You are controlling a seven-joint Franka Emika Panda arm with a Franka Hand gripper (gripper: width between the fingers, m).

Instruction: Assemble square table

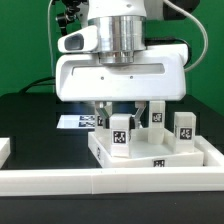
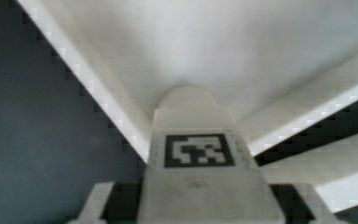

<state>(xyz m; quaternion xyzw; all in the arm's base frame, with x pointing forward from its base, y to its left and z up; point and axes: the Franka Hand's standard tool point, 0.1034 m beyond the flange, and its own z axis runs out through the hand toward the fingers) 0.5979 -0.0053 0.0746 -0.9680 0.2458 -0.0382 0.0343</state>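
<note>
The square table's white slab (image 1: 150, 158) lies flat inside the rails, and four white tagged legs stand on it. My gripper (image 1: 120, 118) hangs straight over the nearest leg (image 1: 121, 134), its fingers down either side of the leg's upper part. In the wrist view that leg (image 2: 199, 150) fills the space between the fingers (image 2: 99, 203), tag facing the camera, with the dark pads against its sides. The gripper (image 2: 199, 207) is shut on this leg. Two other legs (image 1: 157, 116) (image 1: 185, 127) stand free toward the exterior view's right. The slab's raised rim (image 2: 91, 85) runs past the leg.
A long white barrier rail (image 1: 110, 181) runs along the front, with a short piece (image 1: 5, 150) at the exterior view's left. The marker board (image 1: 78, 122) lies on the black table behind the gripper. A green backdrop stands at the rear.
</note>
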